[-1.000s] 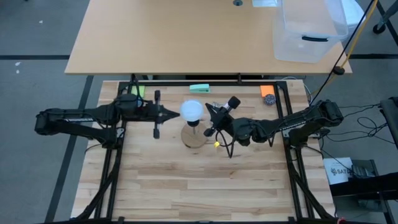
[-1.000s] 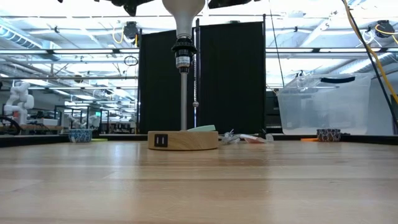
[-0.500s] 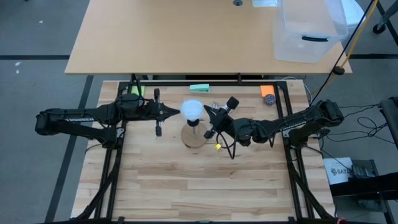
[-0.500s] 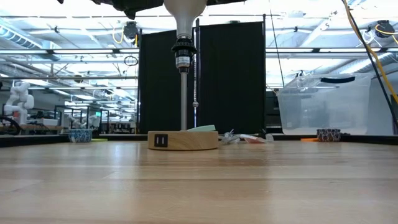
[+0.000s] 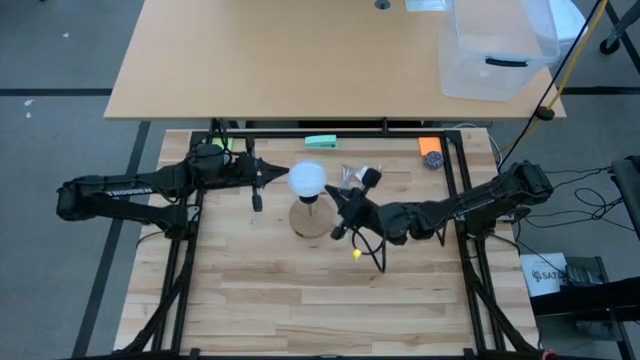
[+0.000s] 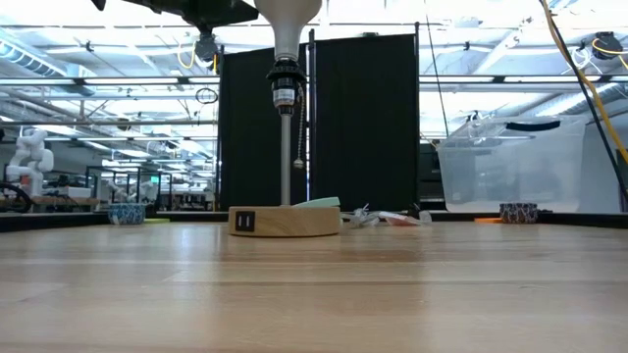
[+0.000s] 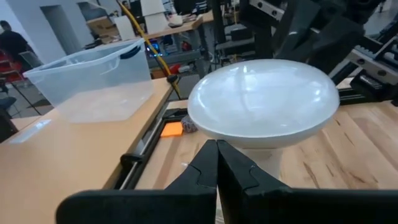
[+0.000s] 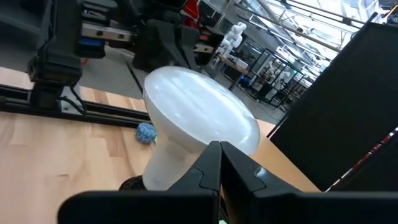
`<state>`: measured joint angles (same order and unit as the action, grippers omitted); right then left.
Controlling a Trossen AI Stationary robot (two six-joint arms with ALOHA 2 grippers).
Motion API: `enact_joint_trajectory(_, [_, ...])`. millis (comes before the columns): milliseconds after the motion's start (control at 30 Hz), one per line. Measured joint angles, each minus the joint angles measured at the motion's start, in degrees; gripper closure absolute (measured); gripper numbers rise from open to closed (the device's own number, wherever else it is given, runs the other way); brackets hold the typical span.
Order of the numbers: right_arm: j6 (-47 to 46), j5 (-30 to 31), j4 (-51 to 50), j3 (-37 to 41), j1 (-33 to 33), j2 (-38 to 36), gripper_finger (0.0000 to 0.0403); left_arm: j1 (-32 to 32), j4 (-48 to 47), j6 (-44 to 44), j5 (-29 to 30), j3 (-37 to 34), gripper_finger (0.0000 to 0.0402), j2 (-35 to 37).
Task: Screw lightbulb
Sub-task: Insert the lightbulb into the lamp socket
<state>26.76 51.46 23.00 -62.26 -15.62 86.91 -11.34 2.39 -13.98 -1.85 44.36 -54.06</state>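
The lightbulb (image 5: pixel 307 179) sits in the socket atop the lamp stand (image 5: pixel 312 218) at table centre, with the left gripper (image 5: pixel 268 176) at its 9 o'clock and the right gripper (image 5: pixel 340 199) at its 4 o'clock, both with fingers pressed together. Risk: a closed gripper nudging the globe could tilt the stand or cross-thread the neck. At 1 o'clock, the clear bin (image 5: pixel 497 48) appears empty.

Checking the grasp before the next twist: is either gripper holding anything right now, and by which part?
Nothing is held. The left gripper and the right gripper are both shut and empty beside the lightbulb, which sits in its socket.
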Motion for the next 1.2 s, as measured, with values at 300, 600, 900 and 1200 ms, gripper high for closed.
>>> enact_joint_trajectory(300, [-0.5,0.57,-1.67,0.02,-3.05,0.0,0.0403,0.0,1.08,-2.14,1.18,0.0,0.0401,2.04])
enact_joint_trajectory(600, [-2.08,4.31,-2.62,0.02,-1.81,0.0,0.0403,1.31,1.94,-1.82,-6.03,0.05,0.0401,5.73])
enact_joint_trajectory(900, [-2.08,3.46,-1.25,0.0,2.61,0.0,0.0403,5.69,1.25,-2.93,-6.39,0.05,0.0401,3.87])
enact_joint_trajectory(1200, [-2.05,1.1,-0.92,0.0,4.81,0.0,0.0403,3.54,0.98,-2.26,-3.57,0.05,0.0401,0.72])
